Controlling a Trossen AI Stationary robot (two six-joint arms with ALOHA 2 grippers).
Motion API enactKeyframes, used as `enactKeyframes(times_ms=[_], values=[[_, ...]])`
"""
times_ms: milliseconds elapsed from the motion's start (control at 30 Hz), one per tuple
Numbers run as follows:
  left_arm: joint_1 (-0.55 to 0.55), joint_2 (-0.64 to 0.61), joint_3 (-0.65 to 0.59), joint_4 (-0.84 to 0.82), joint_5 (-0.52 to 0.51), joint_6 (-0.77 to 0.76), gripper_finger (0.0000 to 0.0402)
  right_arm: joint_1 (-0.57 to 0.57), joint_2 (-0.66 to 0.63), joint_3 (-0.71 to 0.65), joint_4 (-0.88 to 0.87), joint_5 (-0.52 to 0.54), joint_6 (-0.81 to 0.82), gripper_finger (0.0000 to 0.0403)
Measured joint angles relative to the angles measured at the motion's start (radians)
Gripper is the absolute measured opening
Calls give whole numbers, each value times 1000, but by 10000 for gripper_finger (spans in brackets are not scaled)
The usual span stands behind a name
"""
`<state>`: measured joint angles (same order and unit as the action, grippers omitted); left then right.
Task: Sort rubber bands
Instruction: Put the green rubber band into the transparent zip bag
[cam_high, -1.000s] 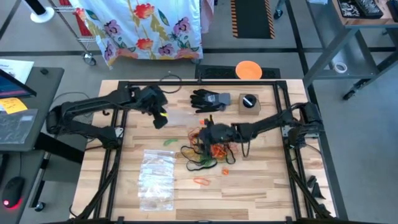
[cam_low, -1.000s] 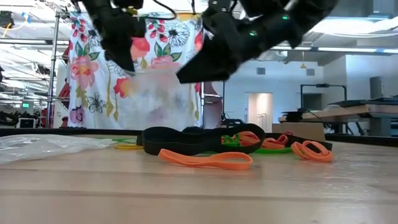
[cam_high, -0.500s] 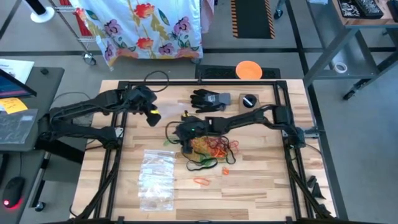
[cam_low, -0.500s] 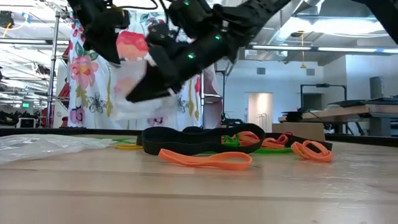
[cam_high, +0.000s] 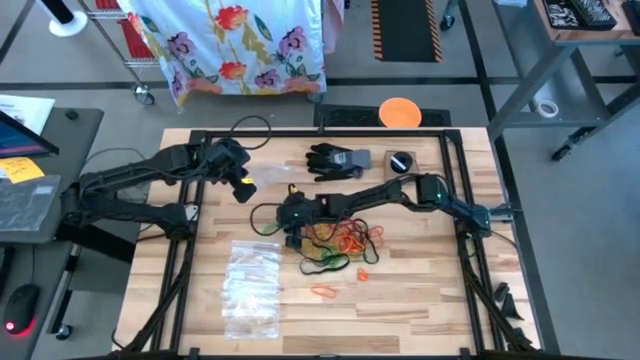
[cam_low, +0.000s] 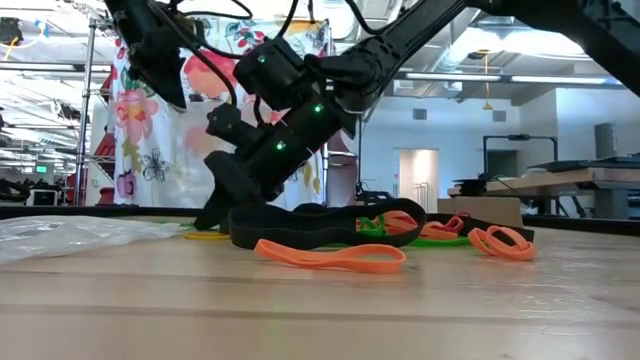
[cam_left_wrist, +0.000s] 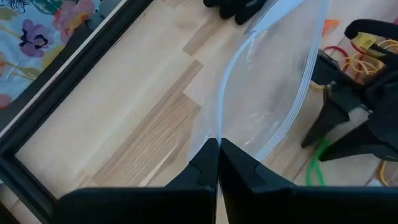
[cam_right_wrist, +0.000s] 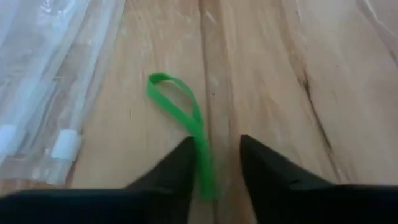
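Observation:
A tangled pile of rubber bands (cam_high: 340, 240) in orange, green, red and black lies mid-table, and loose orange ones (cam_high: 323, 291) lie nearer the front. One green rubber band (cam_right_wrist: 180, 106) lies flat on the wood left of the pile. My right gripper (cam_right_wrist: 216, 168) reaches down to it with a finger on either side of its near end, a gap showing between them. My left gripper (cam_left_wrist: 217, 152) hangs above the far left of the table, shut on a clear plastic bag (cam_left_wrist: 273, 93). My left gripper pinches an edge of the clear bag (cam_left_wrist: 214, 134) between its two shut fingers, which slant downward. The bag spreads away from the fingertips toward the black glove and is mostly lifted off the wood. My right gripper's fingers (cam_right_wrist: 180, 171) flank the green band at table height. Whether they touch it, I cannot tell.
A stack of clear bags (cam_high: 250, 285) lies at the front left. A black glove (cam_high: 335, 160) and a small box (cam_high: 401, 165) sit along the far edge. A black frame (cam_high: 190, 250) borders the wooden table.
My right gripper has swung from above the pile toward the table's left edge and down, and its fingertips are now at the green band on the wood. My left gripper has drawn back a little toward the left edge, still holding the bag.

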<state>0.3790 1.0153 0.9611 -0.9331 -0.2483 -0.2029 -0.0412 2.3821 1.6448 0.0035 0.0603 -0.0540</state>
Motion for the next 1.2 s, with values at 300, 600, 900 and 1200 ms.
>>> enactKeyframes(times_ms=[300, 600, 900, 1200], values=[[0, 0, 0, 0, 18, 32, 0, 66, -137, -9, -169, 99, -78, 4], [-68, 34, 0, 23, 146, 25, 0, 137, -456, -72, -219, 269, -227, 1], [-188, 131, 0, 115, 195, 34, 0, 63, -492, -132, 37, 231, -206, 1], [-185, 144, 1, 201, 225, 29, 0, 77, -495, -147, 68, 228, -152, 0]])
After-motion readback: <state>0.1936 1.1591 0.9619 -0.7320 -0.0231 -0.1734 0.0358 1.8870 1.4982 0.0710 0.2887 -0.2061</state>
